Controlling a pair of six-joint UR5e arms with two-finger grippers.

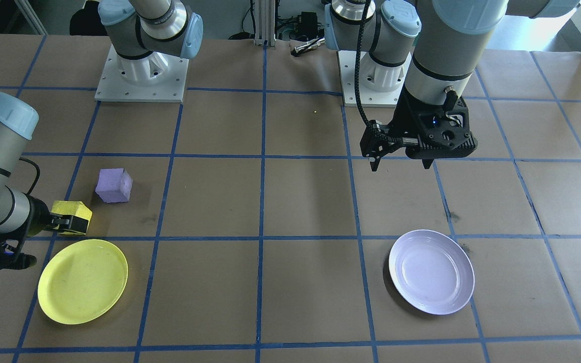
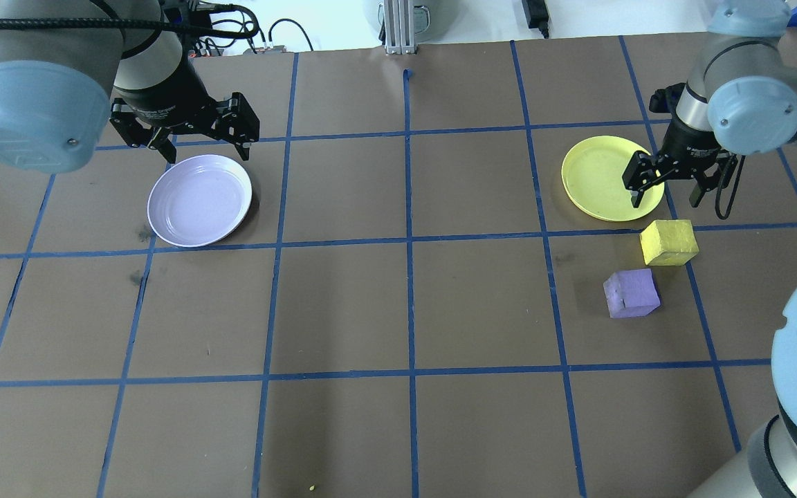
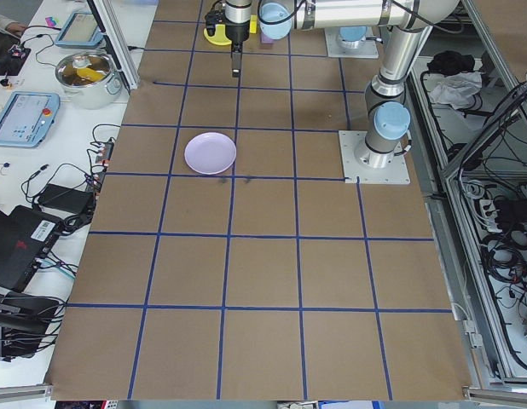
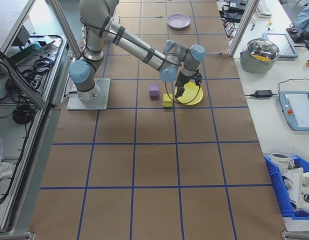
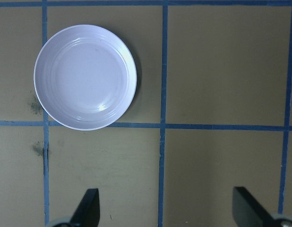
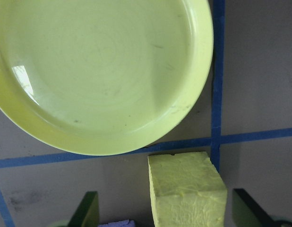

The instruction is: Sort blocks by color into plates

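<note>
Front-facing view: at lower left the right gripper (image 1: 66,222) hangs spread and empty around the yellow block (image 1: 71,217), the purple block (image 1: 114,185) just above, the yellow plate (image 1: 82,280) below.

Overhead view: at upper left the left gripper (image 2: 187,142) hovers wide open, holding nothing, by the lavender plate (image 2: 199,200).

Right wrist view: the block sits between the fingers, at bottom centre.

The step in hand looks like grasping yellow; next, lower and close.

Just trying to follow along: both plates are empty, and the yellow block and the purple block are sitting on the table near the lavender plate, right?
Not quite. Both plates are empty, but the yellow block and purple block sit on the table beside the yellow plate, far from the lavender plate. The overhead exterior view shows this.
</note>
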